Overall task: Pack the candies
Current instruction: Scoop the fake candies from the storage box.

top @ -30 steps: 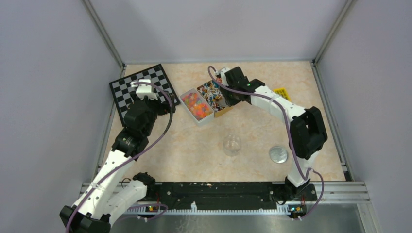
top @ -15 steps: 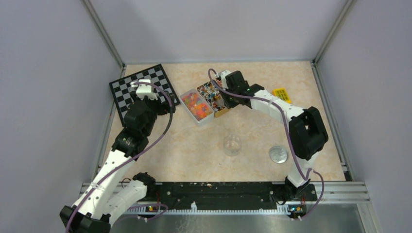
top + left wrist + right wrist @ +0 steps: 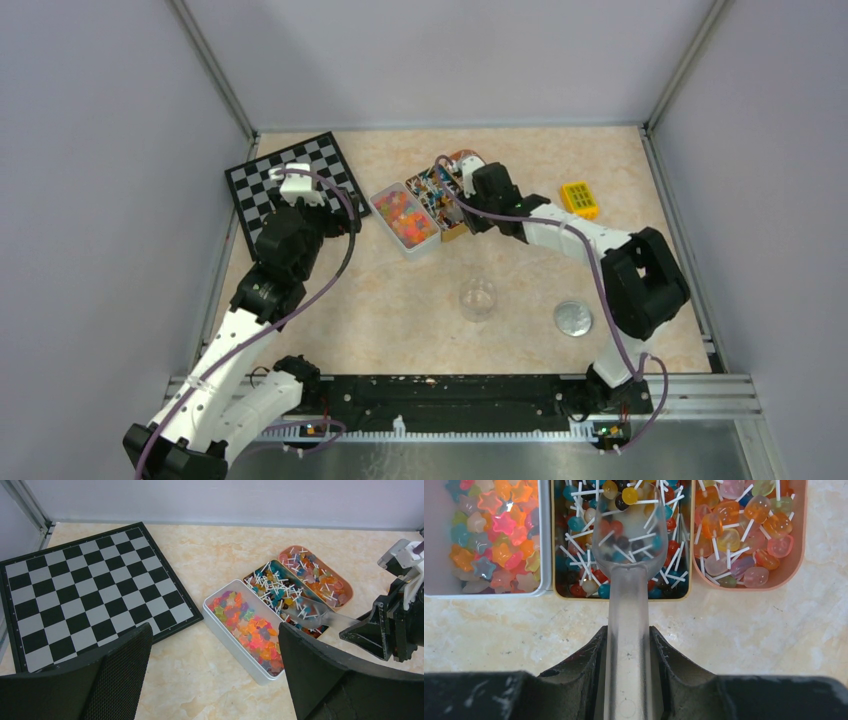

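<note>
Candies (image 3: pixel 499 535): are lying in three trays set side by side at the far middle of the table (image 3: pixel 380 290). Star-shaped ones are filling the white tray, small ones on white sticks the middle tray, and larger ones on sticks the pink tray.
Scoop (image 3: pixel 626 595): clear plastic. Its bowl is dipping into the middle tray among the stick candies, and its handle is reaching back over the near rim. Whether the candies seen through the bowl are lying in it or under it cannot be told.
Right gripper (image 3: pixel 627 645): its fingers are clamping the scoop's handle from both sides.
Middle tray (image 3: pixel 574 598): is sitting between the other two.
White tray (image 3: pixel 484 594): is sitting just beside the middle tray, on its left in the wrist view.
Pink tray (image 3: pixel 794 565): is sitting just beside the middle tray, on its right.
Left gripper (image 3: pixel 215 680): is hanging over the chessboard with its jaws spread wide, holding nothing.
Chessboard (image 3: pixel 90 590): is lying flat at the far left, one corner near the white tray.
Cup (image 3: pixel 478 298): clear and upright, is standing mid-table, well apart from the trays.
Lid (image 3: pixel 572 317): round, is lying flat to the right of the cup.
Yellow block (image 3: pixel 579 198): is lying at the far right, beside the right arm.
</note>
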`<state>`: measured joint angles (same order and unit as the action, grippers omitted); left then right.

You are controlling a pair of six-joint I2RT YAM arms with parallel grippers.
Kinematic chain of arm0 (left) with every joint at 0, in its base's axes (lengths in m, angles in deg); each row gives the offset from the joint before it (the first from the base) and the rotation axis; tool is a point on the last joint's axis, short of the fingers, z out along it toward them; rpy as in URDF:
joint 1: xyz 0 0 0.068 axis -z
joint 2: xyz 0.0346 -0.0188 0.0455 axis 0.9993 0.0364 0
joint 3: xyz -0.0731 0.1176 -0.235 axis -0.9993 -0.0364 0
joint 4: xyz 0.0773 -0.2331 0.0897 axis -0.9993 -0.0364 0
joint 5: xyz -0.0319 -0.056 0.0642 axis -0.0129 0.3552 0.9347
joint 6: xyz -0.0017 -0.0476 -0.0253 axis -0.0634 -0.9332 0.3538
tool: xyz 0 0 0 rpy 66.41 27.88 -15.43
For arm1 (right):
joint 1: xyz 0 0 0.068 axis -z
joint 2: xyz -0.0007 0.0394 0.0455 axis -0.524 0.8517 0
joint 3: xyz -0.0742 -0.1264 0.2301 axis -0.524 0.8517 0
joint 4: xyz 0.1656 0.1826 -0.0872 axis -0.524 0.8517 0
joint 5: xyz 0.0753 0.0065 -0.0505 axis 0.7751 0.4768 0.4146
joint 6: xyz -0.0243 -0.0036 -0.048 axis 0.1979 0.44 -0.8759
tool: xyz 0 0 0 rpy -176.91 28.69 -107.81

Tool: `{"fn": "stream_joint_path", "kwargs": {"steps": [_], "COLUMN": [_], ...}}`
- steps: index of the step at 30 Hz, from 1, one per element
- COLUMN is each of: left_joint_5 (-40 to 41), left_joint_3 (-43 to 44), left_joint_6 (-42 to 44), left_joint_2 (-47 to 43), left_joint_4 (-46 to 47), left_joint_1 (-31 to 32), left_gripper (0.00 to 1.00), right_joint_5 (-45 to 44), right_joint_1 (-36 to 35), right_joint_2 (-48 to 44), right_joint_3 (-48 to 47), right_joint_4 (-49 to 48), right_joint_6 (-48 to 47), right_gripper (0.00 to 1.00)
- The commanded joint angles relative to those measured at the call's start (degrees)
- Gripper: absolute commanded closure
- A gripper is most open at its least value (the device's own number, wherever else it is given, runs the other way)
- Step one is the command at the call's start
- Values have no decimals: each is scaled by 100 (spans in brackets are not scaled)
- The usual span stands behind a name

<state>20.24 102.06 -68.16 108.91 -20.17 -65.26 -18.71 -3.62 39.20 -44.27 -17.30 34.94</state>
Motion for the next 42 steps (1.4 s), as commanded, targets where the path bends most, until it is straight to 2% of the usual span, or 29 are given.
{"fn": "stream_joint_path", "kwargs": {"steps": [1,21,42], "left_joint_5": [29,-118,-120], "left_joint_3": [-42,-43,-51], "left_joint_6": [64,130,145], "left_joint_2": [0,-53,-69], "left_joint_4": [300,321,311], "left_joint_1": [20,20,17], "left_gripper": [1,1,1], "right_joint_5": [127,406,519], "right_joint_1": [-72,-55,-28], "right_joint_2": [-429,-1284,-1878], "right_joint_3": [463,2749,3757], "right_joint_4": [-828,-4117,-5844], "right_joint_6": [-47,90,-103], "right_gripper": [100,100,100]}}
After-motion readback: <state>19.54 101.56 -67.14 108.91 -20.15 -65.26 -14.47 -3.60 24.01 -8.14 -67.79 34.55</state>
